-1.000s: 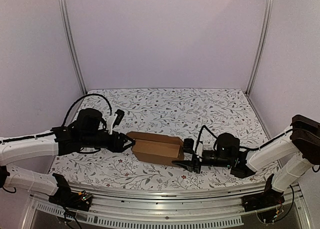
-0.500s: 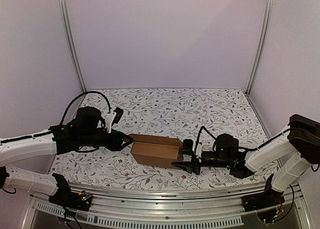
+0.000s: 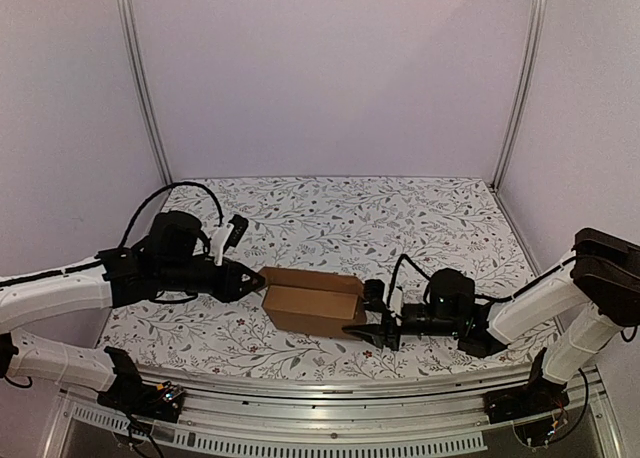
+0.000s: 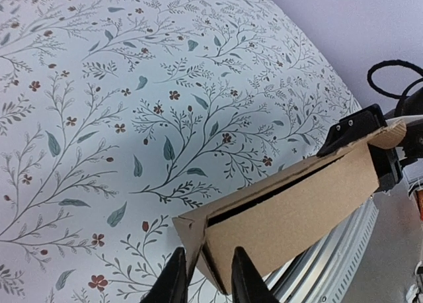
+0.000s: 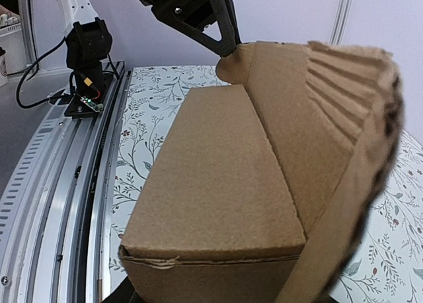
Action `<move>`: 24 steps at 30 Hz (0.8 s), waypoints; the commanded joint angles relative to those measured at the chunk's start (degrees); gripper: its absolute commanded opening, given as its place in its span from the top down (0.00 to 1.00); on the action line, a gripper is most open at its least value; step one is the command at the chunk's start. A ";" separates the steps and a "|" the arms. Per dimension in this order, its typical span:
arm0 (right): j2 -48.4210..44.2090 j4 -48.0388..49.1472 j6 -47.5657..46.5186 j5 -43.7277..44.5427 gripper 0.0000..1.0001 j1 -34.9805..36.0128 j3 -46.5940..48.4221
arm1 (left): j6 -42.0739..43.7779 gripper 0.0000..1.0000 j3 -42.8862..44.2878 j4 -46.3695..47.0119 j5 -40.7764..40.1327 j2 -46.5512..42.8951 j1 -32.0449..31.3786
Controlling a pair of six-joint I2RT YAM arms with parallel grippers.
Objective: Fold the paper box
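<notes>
The box (image 3: 312,303) is held above the floral table (image 3: 400,218), near its front edge, midway between the two arms and with its long side running left to right. It is a folded brown carton, and its long top seam shows as a dark slit in the left wrist view. The left gripper (image 3: 250,281) is higher than the right one and touches the box's left end. Its fingers (image 4: 175,280) stand a narrow gap apart with the corner of the end flap between them, and I cannot tell whether they pinch the flap or only straddle it. The right gripper (image 3: 368,310) meets the right end, its fingers wide apart, one at the far top corner (image 4: 350,134) and one low by the near bottom edge. The box end sits between them, but whether they press on it cannot be told. In the right wrist view the box (image 5: 218,184) fills the frame, with the right-hand flap bowed in a curve and creased along its ribs. The metal rail (image 5: 66,184) runs along the table's near edge.
</notes>
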 commanded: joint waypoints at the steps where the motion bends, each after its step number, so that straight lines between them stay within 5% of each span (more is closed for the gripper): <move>1: 1.24 0.72 0.74 0.16 0.86 0.31 0.98 | -0.60 0.78 1.70 0.04 1.97 -0.55 0.07; 17: 1.26 0.74 1.04 0.88 0.87 0.35 1.16 | -2.72 0.88 1.68 1.03 3.15 2.67 -0.64; 24: 1.48 0.82 0.88 1.46 0.87 0.29 1.32 | -4.68 1.00 3.05 -0.11 3.78 4.60 -0.73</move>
